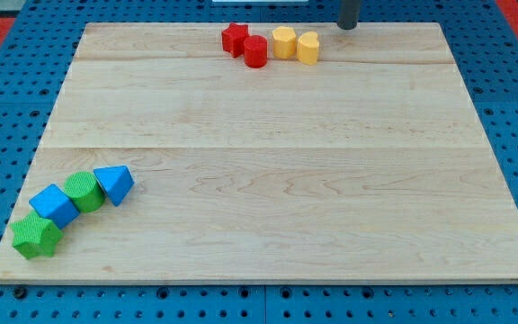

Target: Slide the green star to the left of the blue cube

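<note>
1. the rod's tip [349,27] stood at the view's top edge of the wooden board [268,180], a bit to the view's right of the middle. it had no hand to open or close, and it held nothing and touched no block.
2. the green star [36,237] sat very far from the tip, way down toward the view's bottom and off to the view's left, in the board's corner.
3. the blue cube [55,205] was touching the star, just above it and a little to the view's right. past the cube came a green round block [84,191] and then a blue pointed block [114,184], all in a slanting row, all far from the tip.
4. close to the tip, just to its view's left, sat a yellow block [308,48], another yellow block [283,41], a red round block [255,51] and a red star [234,38]. the tip was near them but apart.
5. to do it well, i thought the tip should first travel across the bare wood, staying away from the red and yellow blocks.
6. then it should come in under the star, on its view's bottom side, and push it gently up and a bit left so it ends beside the cube's left face.
7. the star was near the board's edge, so a hard or crooked push could knock it off or drag the cube along.
</note>
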`<state>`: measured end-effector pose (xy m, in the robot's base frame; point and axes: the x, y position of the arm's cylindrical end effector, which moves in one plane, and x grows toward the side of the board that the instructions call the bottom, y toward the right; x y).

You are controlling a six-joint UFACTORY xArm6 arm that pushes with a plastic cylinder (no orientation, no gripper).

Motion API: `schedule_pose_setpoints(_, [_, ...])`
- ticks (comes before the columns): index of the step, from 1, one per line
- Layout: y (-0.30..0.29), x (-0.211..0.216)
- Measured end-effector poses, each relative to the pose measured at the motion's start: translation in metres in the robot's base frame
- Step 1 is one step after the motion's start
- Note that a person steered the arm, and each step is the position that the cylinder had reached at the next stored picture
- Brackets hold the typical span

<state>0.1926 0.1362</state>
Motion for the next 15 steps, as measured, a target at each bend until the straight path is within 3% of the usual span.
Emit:
schedule_pose_setpoints(2, [0.014, 0.016])
schedule_pose_setpoints(4, [0.017, 0.127])
schedule_pose_setpoints(7, [-0.163, 0.385])
schedule_pose_setpoints(8, [-0.219, 0.426])
schedule_pose_setpoints(11, [-0.369, 0.422])
schedule_pose_setpoints(15, [-0.424, 0.380])
